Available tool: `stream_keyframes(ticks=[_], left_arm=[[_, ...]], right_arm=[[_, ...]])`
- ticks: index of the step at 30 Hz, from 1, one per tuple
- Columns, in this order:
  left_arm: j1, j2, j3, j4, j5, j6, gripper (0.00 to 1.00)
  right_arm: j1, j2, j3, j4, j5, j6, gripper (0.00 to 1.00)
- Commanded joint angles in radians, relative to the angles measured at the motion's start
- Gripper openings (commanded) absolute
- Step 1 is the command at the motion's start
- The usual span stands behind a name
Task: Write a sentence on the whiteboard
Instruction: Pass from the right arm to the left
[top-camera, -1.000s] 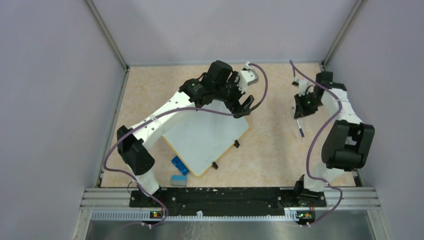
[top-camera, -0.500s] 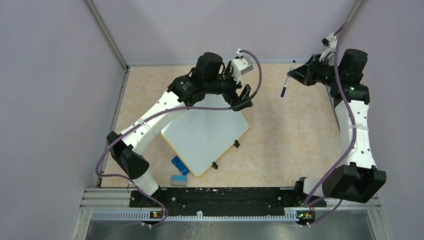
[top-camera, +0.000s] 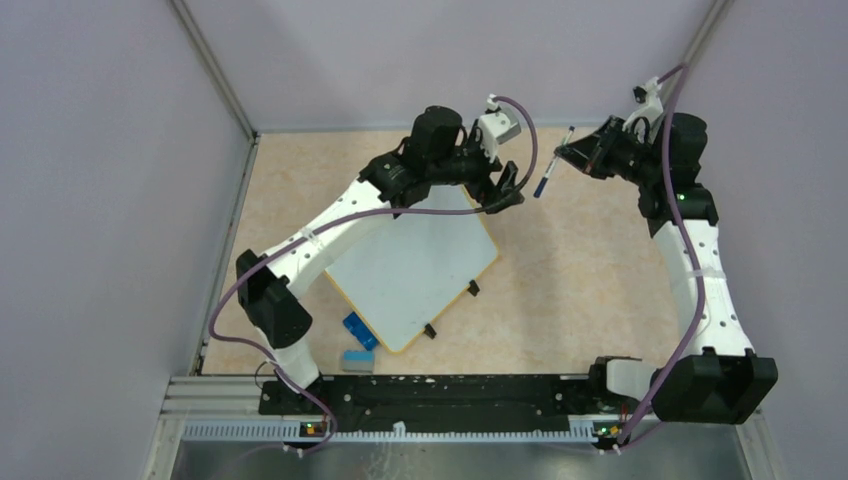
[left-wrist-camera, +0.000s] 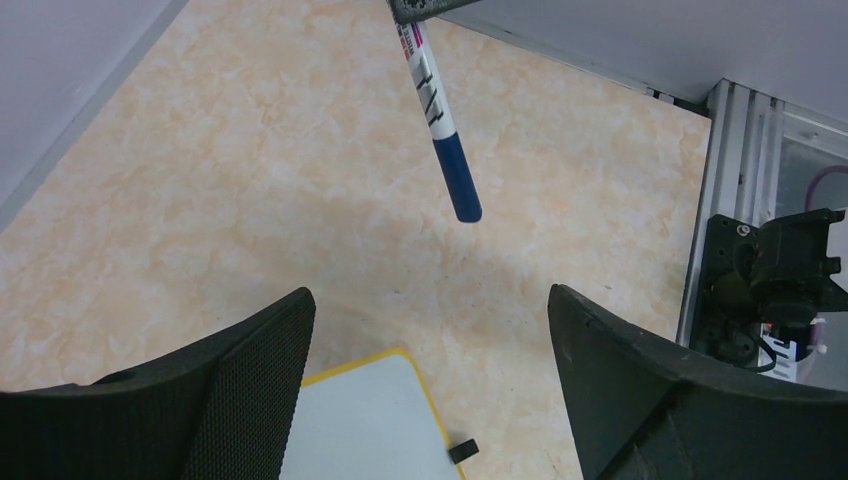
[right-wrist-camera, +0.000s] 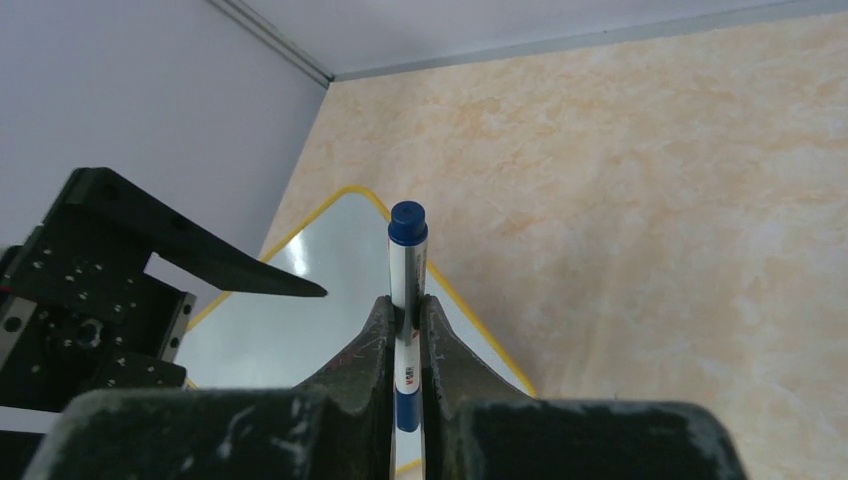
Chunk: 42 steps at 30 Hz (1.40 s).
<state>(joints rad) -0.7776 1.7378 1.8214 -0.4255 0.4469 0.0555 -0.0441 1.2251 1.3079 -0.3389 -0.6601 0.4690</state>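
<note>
The whiteboard (top-camera: 415, 270) lies flat on the table, white with a yellow rim and two black clips on its right edge. Its surface is blank; no sentence shows. My right gripper (top-camera: 567, 152) is shut on a white marker with a blue cap (top-camera: 547, 177) and holds it in the air, cap end pointing left and down. In the right wrist view the marker (right-wrist-camera: 407, 240) stands between the closed fingers (right-wrist-camera: 378, 330). My left gripper (top-camera: 507, 190) is open and empty over the board's far right corner, just left of the marker's cap (left-wrist-camera: 457, 180). The board's corner (left-wrist-camera: 370, 420) shows below.
A blue block (top-camera: 360, 330) and a light blue-grey block (top-camera: 356, 360) lie at the board's near left edge. Grey walls close in the table on three sides. A metal rail (top-camera: 460, 390) with the arm bases runs along the near edge.
My right arm has lifted the marker off the table and swung it left, toward the left gripper. My left gripper has shifted a little right, at the board's far corner.
</note>
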Motion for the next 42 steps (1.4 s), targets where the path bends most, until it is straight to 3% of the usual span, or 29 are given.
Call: stream_keyframes(ticks=[1, 13, 17, 23, 31, 33, 38, 42], left_arm=[[-0.025, 0.026, 0.007, 0.097, -0.013, -0.032, 0.89], [-0.103, 0.13, 0.075, 0.107, -0.192, 0.006, 0.79], [-0.117, 0.141, 0.09, 0.115, -0.252, 0.019, 0.71], [-0.12, 0.174, 0.132, 0.116, -0.318, 0.014, 0.46], [-0.118, 0.158, 0.107, 0.096, -0.32, 0.038, 0.01], [-0.115, 0.137, 0.086, 0.094, -0.303, 0.059, 0.0], [-0.085, 0.06, 0.021, 0.069, -0.191, 0.122, 0.0], [-0.061, -0.016, -0.048, 0.037, -0.107, 0.231, 0.0]], right_arm=[[0.03, -0.054, -0.023, 0.085, 0.039, 0.09, 0.0], [0.076, -0.092, -0.058, 0.047, 0.105, 0.138, 0.0], [0.095, -0.105, -0.073, 0.058, 0.105, 0.16, 0.0], [0.117, -0.11, -0.103, 0.098, 0.06, 0.185, 0.0], [0.12, -0.103, -0.084, 0.086, 0.079, 0.194, 0.0], [0.12, -0.097, -0.077, 0.085, 0.077, 0.207, 0.01], [0.12, -0.107, -0.084, 0.15, -0.064, 0.191, 0.51], [0.12, -0.096, -0.064, 0.057, -0.21, 0.039, 0.68]])
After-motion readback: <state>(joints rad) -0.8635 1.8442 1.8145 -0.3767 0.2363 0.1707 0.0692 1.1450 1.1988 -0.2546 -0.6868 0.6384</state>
